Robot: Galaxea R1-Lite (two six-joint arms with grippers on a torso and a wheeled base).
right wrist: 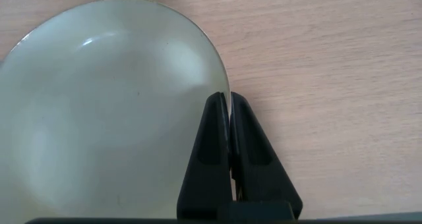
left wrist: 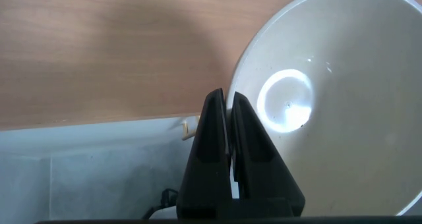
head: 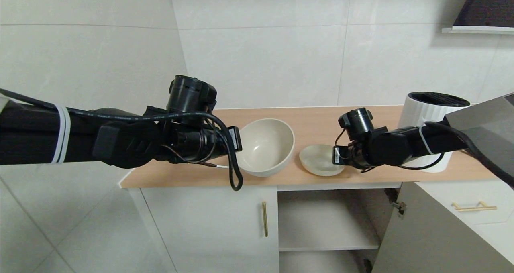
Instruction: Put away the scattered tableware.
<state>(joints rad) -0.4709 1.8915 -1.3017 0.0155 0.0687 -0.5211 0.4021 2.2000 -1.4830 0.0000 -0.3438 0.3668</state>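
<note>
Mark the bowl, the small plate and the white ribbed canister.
bowl [head: 267, 144], head view, on its inner wall.
small plate [head: 317, 159], head view, on its uncovered middle.
white ribbed canister [head: 425, 110], head view, on its upper side wall.

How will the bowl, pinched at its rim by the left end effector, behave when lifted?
The bowl looks rigid and glossy, so it may slip in the rim pinch of the left end effector. Gripped at one edge and tilted, it should hang off-centre. Likely breakable if dropped.
</note>
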